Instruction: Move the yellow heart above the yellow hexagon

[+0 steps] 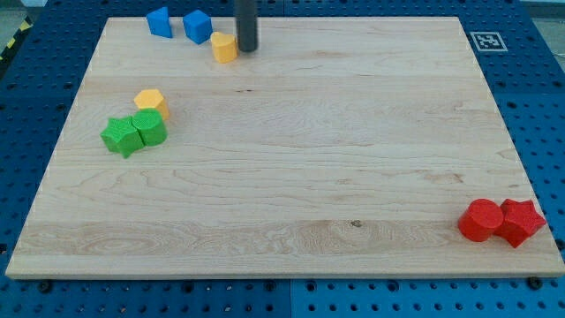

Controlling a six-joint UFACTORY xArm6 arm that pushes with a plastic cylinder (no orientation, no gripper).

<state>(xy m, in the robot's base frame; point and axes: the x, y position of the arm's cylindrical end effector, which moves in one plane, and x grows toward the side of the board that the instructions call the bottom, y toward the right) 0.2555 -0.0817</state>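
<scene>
A small yellow block [224, 46], apparently the heart, lies near the view's top edge of the wooden board [291, 159]. My tip [246, 49] stands right against this block's right side. A second yellow block [152, 102], apparently the hexagon, lies lower down on the view's left, well below and to the left of the first one. It touches the green blocks beneath it.
Two blue blocks [159, 21] [197, 26] sit at the view's top, just left of the heart. A green star [120, 137] and a green cylinder [150, 129] lie under the hexagon. A red cylinder [481, 220] and a red star [521, 222] sit at the bottom right corner.
</scene>
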